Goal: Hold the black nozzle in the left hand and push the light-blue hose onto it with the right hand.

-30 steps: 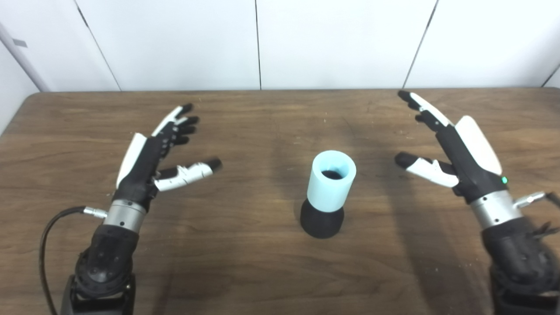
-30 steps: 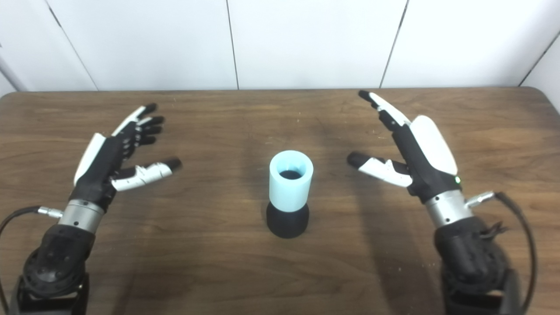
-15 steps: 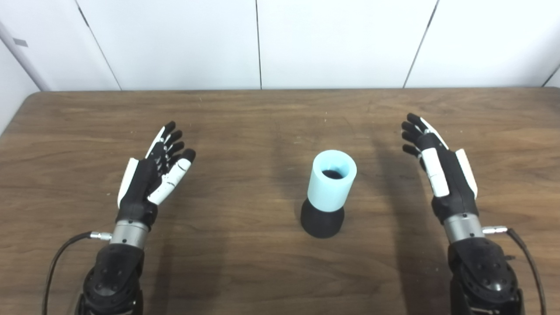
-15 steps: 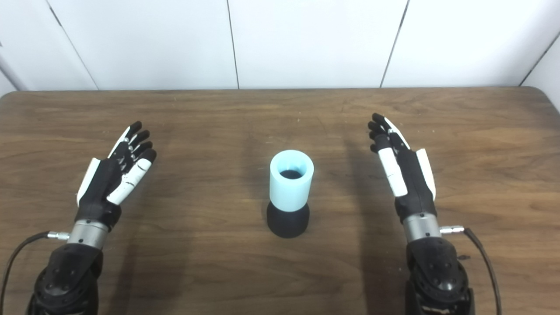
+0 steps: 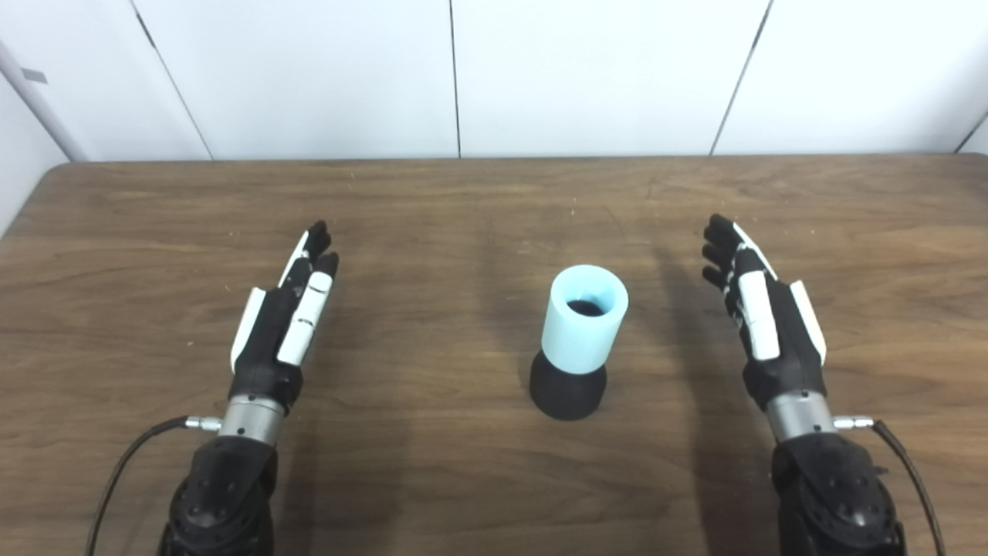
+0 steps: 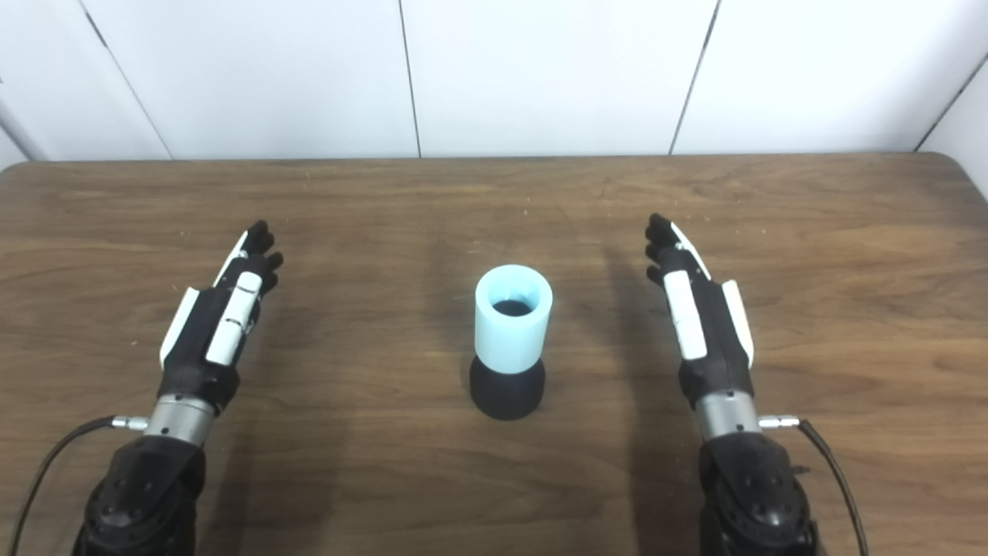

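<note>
Nearest the camera, the dark forearms come in at the bottom corners on either side of the black nozzle, which stands upright on the table with its wide base down. The light-blue hose sits on top of it, open mouth up, its lower edge meeting the black base, so the two parts look already joined.

The change is in the arms. A second ago both were spread wide, thumbs out toward the nozzle. They have since drawn back toward the robot and straightened: the left robot hand lies well to the left of the nozzle, the right robot hand well to its right, each with fingers extended and held close together, thumb laid alongside. Both are released, grasping nothing and touching neither part. The nozzle and hose have not shifted in that time.

I read this as a withdrawal after the push-on step: the hose stays seated with no support, leaning only slightly, which suggests the fit holds and the task is at or near its end.

Farther from the nozzle, bare table runs back to the white panelled wall.
</note>
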Controlling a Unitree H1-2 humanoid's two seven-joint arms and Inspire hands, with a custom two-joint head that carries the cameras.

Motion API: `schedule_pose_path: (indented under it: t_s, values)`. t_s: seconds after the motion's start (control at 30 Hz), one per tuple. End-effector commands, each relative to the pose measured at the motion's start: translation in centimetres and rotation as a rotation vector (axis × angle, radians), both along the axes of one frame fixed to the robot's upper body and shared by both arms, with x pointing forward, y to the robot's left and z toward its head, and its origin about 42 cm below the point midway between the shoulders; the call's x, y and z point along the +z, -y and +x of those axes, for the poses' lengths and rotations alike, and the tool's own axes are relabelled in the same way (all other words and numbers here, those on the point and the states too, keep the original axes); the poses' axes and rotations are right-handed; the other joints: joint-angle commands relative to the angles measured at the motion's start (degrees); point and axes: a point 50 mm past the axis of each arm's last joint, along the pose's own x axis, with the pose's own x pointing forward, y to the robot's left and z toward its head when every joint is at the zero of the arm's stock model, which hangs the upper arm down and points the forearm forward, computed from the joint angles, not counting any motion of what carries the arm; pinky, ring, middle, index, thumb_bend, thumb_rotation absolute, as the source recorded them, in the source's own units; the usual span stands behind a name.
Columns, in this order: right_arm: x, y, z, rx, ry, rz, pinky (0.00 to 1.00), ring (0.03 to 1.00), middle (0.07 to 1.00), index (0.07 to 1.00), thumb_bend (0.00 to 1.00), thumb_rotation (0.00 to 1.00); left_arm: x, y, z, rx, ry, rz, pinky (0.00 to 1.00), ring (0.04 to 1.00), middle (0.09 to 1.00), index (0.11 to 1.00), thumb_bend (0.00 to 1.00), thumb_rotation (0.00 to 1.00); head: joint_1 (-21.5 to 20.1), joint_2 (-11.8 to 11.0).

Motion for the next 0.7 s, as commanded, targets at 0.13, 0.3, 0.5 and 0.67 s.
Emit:
schedule_pose_path:
  t_s: [0.13,0.3,0.5,0.67]
  values:
    - [1.1,0.2,0.2,0.002,0.098,-0.012,0.93,0.939,0.929,0.919,0.49,1.00,0.7,0.4,0.1,-0.014,0.053,-0.035,1.00,0.986,0.999,0.995,0.43,0.98,0.39,-0.71]
    - [0.5,0.3,0.1,-0.011,0.099,-0.034,0.93,0.941,0.934,0.919,0.50,1.00,0.6,0.5,-0.1,-0.004,0.047,-0.034,0.99,0.978,0.987,0.988,0.44,1.00,0.91,-2.86]
    - [-0.2,0.4,-0.4,-0.014,0.104,-0.049,0.94,0.946,0.938,0.919,0.50,1.00,0.2,0.5,-0.7,0.006,0.049,-0.031,0.99,0.977,0.985,0.984,0.43,1.00,0.97,-6.03]
    - [-0.9,0.4,-0.6,-0.009,0.105,-0.049,0.95,0.951,0.940,0.918,0.50,1.00,-0.3,0.5,-1.0,0.009,0.049,-0.040,0.99,0.980,0.980,0.981,0.41,1.00,1.22,-7.96]
